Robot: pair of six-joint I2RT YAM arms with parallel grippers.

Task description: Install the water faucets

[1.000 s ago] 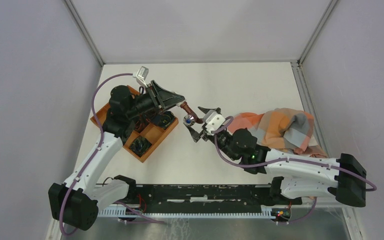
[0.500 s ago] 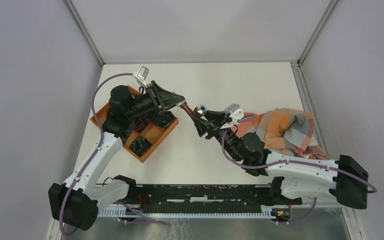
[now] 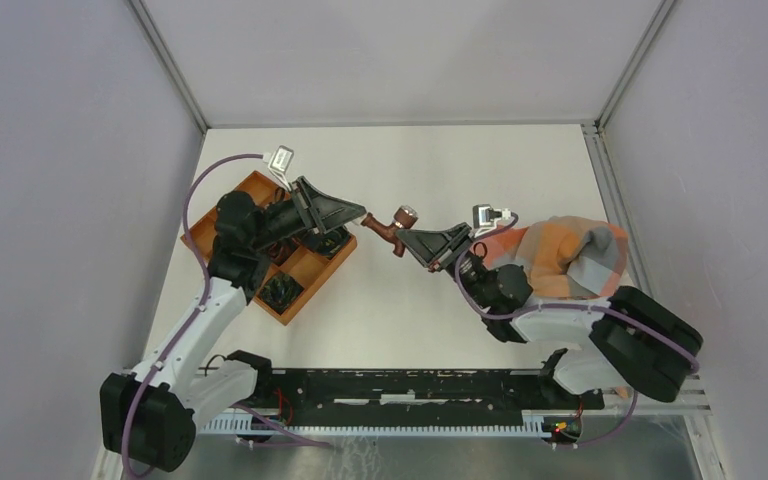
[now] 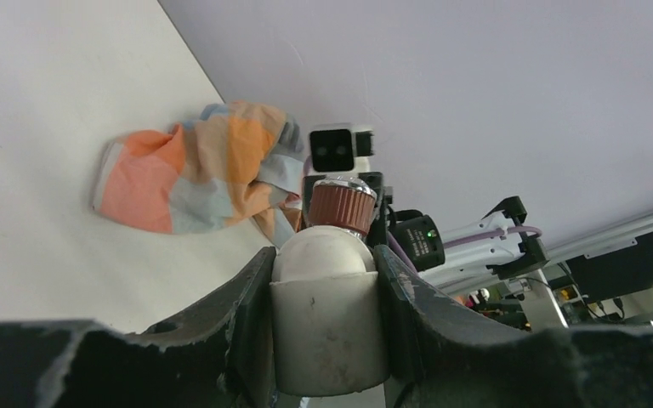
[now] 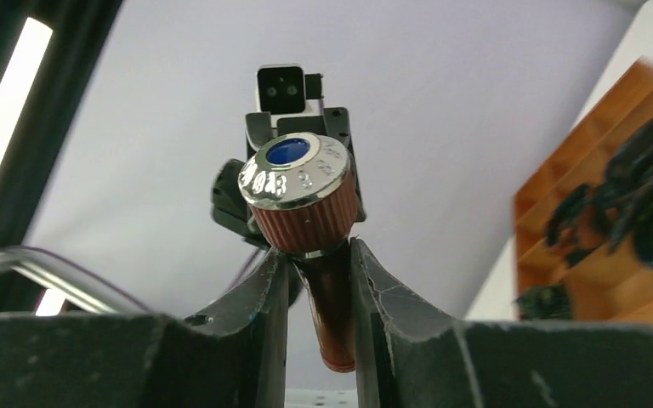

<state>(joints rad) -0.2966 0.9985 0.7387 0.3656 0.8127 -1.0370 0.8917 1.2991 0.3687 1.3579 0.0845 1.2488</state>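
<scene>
The water faucet [image 3: 396,226], a small reddish-brown bent tap, hangs above the table between both arms. My left gripper [image 3: 359,215] is shut on its pale end fitting [image 4: 327,314], which fills the gap between the black fingers [image 4: 229,314]. The ribbed knob [image 4: 341,206] shows just beyond the fitting. My right gripper [image 3: 409,238] comes from the other side and is shut on the brown spout [image 5: 332,319]. The silvery knob top with a blue dot [image 5: 296,174] stands just past the right gripper [image 5: 317,252].
An orange-brown compartment tray [image 3: 310,268] with dark parts lies under the left arm, and shows again as the tray [image 5: 599,212] in the right wrist view. A crumpled orange and grey checked cloth [image 3: 565,250] lies at the right. A black rail [image 3: 400,385] lines the near edge.
The right gripper went from open around the knob to shut on the spout, rolling over as it closed. The faucet turned, its knob now pointing to the far side. The left arm shifted slightly.
</scene>
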